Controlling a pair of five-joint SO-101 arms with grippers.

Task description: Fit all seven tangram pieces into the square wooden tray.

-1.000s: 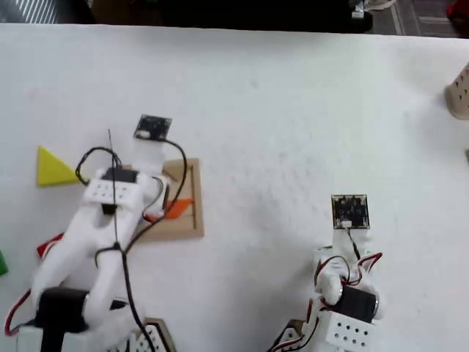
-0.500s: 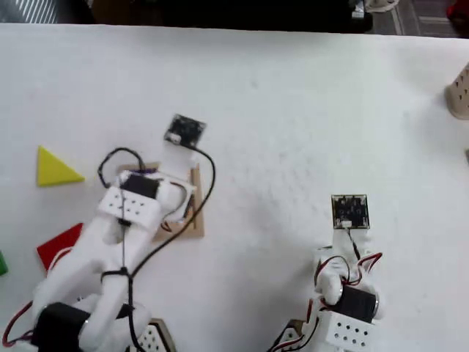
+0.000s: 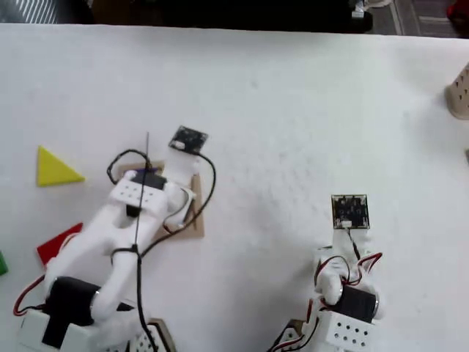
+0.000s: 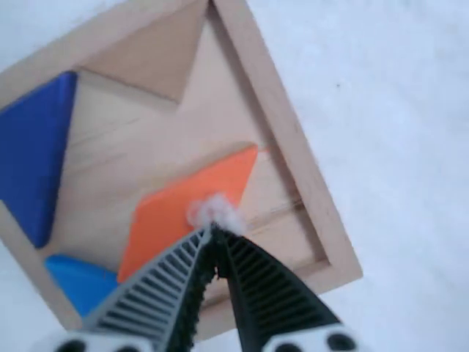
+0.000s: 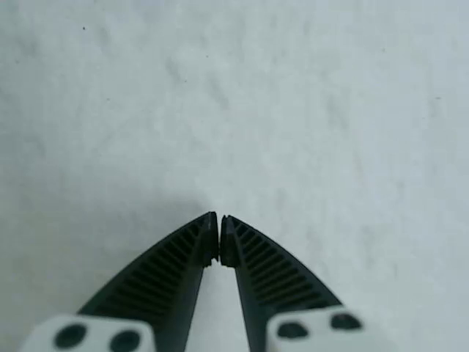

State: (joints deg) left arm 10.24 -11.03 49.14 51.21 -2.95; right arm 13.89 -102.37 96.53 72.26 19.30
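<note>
I start nearest the bases. The white table (image 3: 293, 132) is a plain, slightly textured sheet. My right arm (image 3: 344, 293) sits folded back close to its mount. The right gripper (image 5: 219, 238) hangs over bare tabletop, its pincer pressed shut tip to tip with nothing between the fingers.

On my left side, a green piece (image 3: 2, 262) shows at the table's edge. Just past it, a red piece (image 3: 58, 242) lies flat beside the left arm (image 3: 110, 235). Farther out and well apart from the arm sits the yellow triangle (image 3: 55, 169). A perforated wooden block (image 3: 459, 92) stands at the far right edge. Beyond the table's far edge I see a dark strip of room.

The square wooden tray (image 4: 293, 161) lies under the left arm's wrist, with part of its rim showing in the high view. The left gripper (image 4: 214, 233) hangs above it, pincer closed to a point and gripping nothing. Its tips meet at the orange piece (image 4: 183, 209); I cannot tell if they press on it. That piece lies inside the tray, one corner close to the rim.

Nearest the gripper, a light blue piece (image 4: 80, 279) sits in the tray beside the orange one. Beyond it, a dark blue triangle (image 4: 33, 154) lies along the opposite rim. At the farthest corner is a wood-coloured triangular shape (image 4: 157, 55). Bare tray floor runs between these.
</note>
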